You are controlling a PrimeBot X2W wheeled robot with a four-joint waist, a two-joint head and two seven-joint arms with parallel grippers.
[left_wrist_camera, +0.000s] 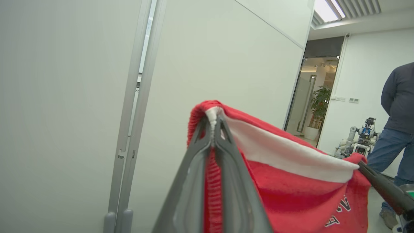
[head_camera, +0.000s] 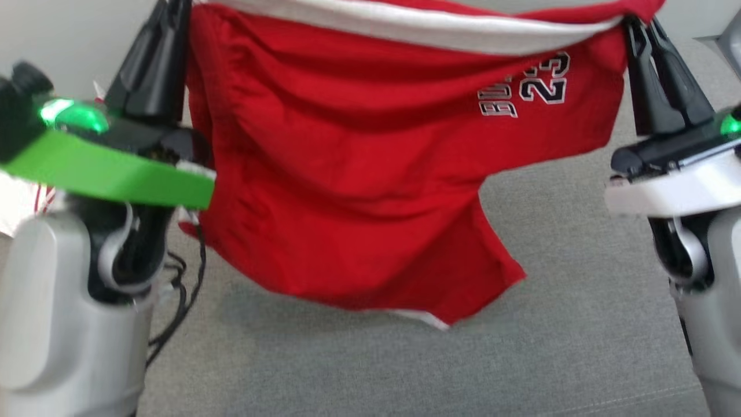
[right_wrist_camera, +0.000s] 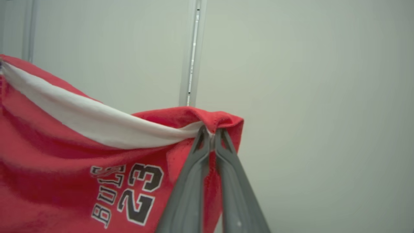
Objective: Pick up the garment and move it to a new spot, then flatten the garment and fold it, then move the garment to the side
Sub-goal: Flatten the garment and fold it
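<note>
The garment (head_camera: 347,174) is red with a white band along its top edge and the number 23 in black and white. It hangs stretched in the air between my two grippers, above the grey surface (head_camera: 521,347). My left gripper (head_camera: 173,11) is shut on its left top corner, also seen as the left gripper (left_wrist_camera: 213,121) pinching the garment (left_wrist_camera: 291,194). My right gripper (head_camera: 639,26) is shut on the right top corner; in the right wrist view the right gripper (right_wrist_camera: 210,132) clamps the garment (right_wrist_camera: 64,145) at its white-banded hem.
A pale wall (left_wrist_camera: 64,97) with a door frame stands behind. Dark cables (head_camera: 179,301) trail by my left arm. White cloth (head_camera: 17,202) lies at the far left. A person (left_wrist_camera: 397,113) stands at the right beside another robot (left_wrist_camera: 359,139) near a doorway.
</note>
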